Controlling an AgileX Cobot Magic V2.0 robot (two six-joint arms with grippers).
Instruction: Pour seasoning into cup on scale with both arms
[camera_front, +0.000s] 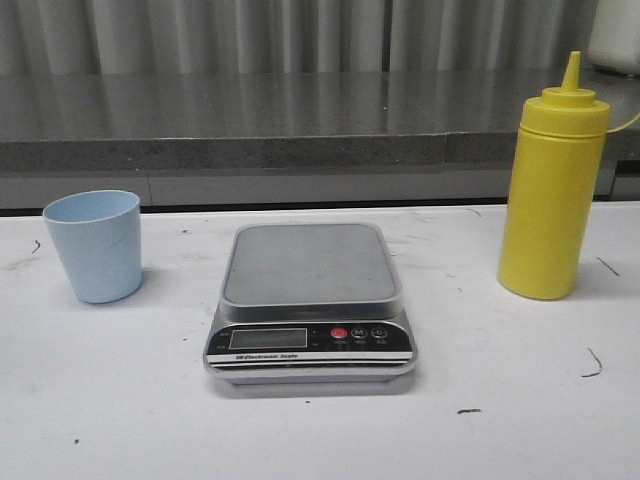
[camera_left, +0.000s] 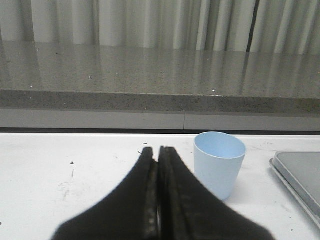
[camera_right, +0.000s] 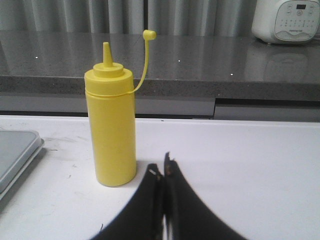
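The pale blue cup (camera_front: 95, 246) stands upright on the white table, left of the scale (camera_front: 309, 298), whose grey platform is bare. The yellow seasoning bottle (camera_front: 552, 185) stands upright right of the scale, its cap off and hanging on its tether. Neither gripper shows in the front view. In the left wrist view my left gripper (camera_left: 156, 150) is shut and empty, short of the cup (camera_left: 219, 162) and beside it. In the right wrist view my right gripper (camera_right: 161, 167) is shut and empty, short of the bottle (camera_right: 110, 132) and beside it.
A grey stone counter (camera_front: 300, 125) runs along the back behind the table, with a curtain behind it. A white appliance (camera_right: 286, 20) stands on the counter at the far right. The scale's edge shows in both wrist views (camera_left: 297, 177) (camera_right: 17, 155).
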